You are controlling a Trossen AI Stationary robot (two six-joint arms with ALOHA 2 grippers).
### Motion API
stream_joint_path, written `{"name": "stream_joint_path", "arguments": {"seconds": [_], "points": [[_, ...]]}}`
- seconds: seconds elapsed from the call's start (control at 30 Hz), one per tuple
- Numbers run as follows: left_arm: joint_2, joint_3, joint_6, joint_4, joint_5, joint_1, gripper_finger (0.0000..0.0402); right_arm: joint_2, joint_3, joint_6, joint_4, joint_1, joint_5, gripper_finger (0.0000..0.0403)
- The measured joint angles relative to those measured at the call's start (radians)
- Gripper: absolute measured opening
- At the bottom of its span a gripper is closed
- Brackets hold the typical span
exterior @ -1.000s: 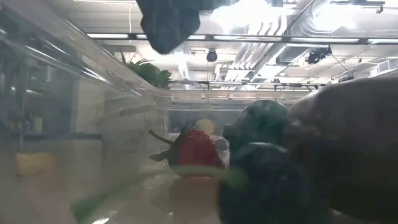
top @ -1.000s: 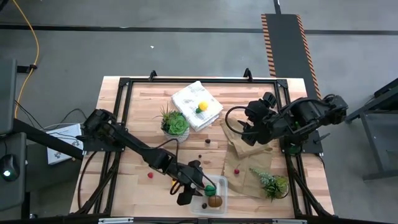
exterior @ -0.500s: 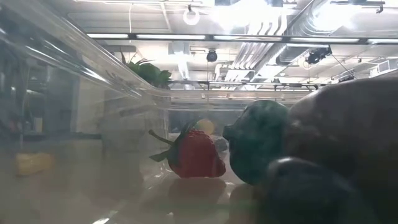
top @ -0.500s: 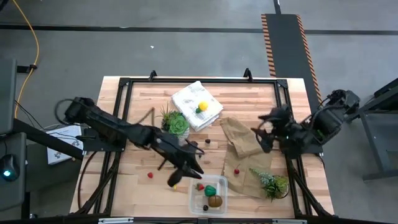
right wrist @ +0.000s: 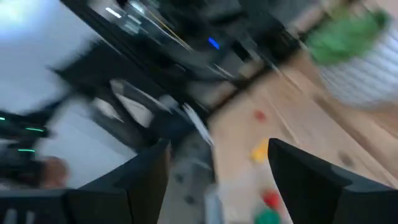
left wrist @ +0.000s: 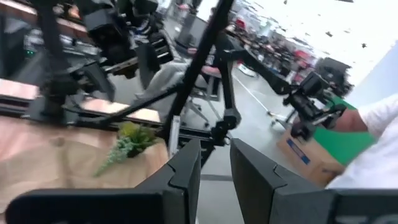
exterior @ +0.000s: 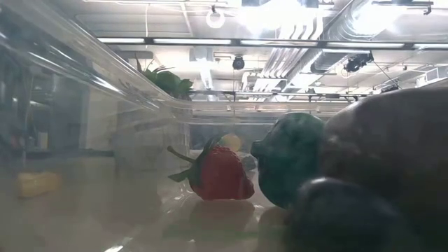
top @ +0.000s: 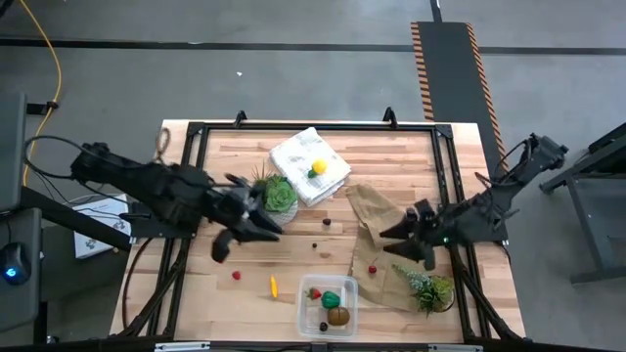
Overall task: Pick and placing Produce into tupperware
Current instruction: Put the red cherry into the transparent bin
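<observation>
The small clear plastic tupperware (top: 330, 306) sits at the table's near edge, holding a red strawberry (top: 314, 293), a green broccoli-like piece (top: 333, 299) and a brown kiwi-like ball (top: 337, 316). An orange stick (top: 273, 286) lies just beside it. The left gripper (top: 256, 223), jaws narrowly parted and empty, hovers beside a potted green succulent (top: 277, 197). The right gripper (top: 404, 233), jaws wide and empty, hangs over crumpled brown paper (top: 380, 220).

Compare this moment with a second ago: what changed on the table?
The left gripper pulled back from the tupperware toward the potted plant, nothing between its fingers. The right gripper moved down over the paper bag. Strawberry, green piece and kiwi stayed in the tupperware; the orange stick lies beside it.
</observation>
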Motion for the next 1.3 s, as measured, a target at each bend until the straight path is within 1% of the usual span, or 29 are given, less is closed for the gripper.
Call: {"name": "stream_joint_path", "arguments": {"seconds": [0.07, 0.1, 0.13, 0.2, 0.27, 0.37, 0.47, 0.57, 0.7, 0.8, 0.87, 1.07, 1.3], "points": [[-0.048, 0.0, 0.0, -0.044, -0.031, 0.0, 0.0076, -0.028, -0.039, -0.069, 0.142, -0.051, -0.059, 0.0258], [-0.071, 0.0, 0.0, -0.067, -0.049, 0.0, 0.0076, -0.038, -0.043, -0.095, 0.163, -0.079, -0.091, 0.0255], [-0.092, 0.0, -0.001, -0.081, -0.067, 0.0, 0.0076, -0.044, -0.037, -0.112, 0.154, -0.109, -0.123, 0.0251], [-0.137, 0.0, -0.004, -0.13, -0.096, 0.0, 0.0076, -0.042, 0.013, -0.132, 0.083, -0.17, -0.21, 0.0238], [-0.176, 0.0, -0.016, -0.157, -0.125, 0.0, 0.0076, -0.024, 0.091, -0.134, -0.06, -0.226, -0.289, 0.0225], [-0.232, 0.0, -0.038, -0.203, -0.149, 0.0, 0.0076, 0.036, 0.228, -0.128, -0.356, -0.296, -0.403, 0.0206], [-0.285, -0.001, -0.059, -0.239, -0.168, 0.0, 0.0076, 0.116, 0.357, -0.155, -0.577, -0.346, -0.478, 0.0197], [-0.325, 0.0, -0.065, -0.263, -0.188, 0.0, 0.0076, 0.2, 0.464, -0.194, -0.743, -0.38, -0.538, 0.0195], [-0.351, 0.0, -0.061, -0.295, -0.196, 0.0, 0.0076, 0.325, 0.57, -0.23, -0.924, -0.401, -0.609, 0.0195], [-0.354, 0.0, -0.059, -0.329, -0.228, 0.0, 0.0076, 0.425, 0.628, -0.281, -1.043, -0.397, -0.629, 0.0195], [-0.355, 0.0, -0.054, -0.354, -0.232, 0.0, 0.0076, 0.484, 0.655, -0.328, -1.087, -0.387, -0.629, 0.0194], [-0.354, 0.0, -0.05, -0.413, -0.236, 0.0, 0.0076, 0.604, 0.68, -0.436, -1.065, -0.354, -0.621, 0.0194], [-0.356, 0.0, -0.05, -0.447, -0.236, 0.0, 0.0076, 0.709, 0.678, -0.468, -1.075, -0.322, -0.595, 0.0194]]}}
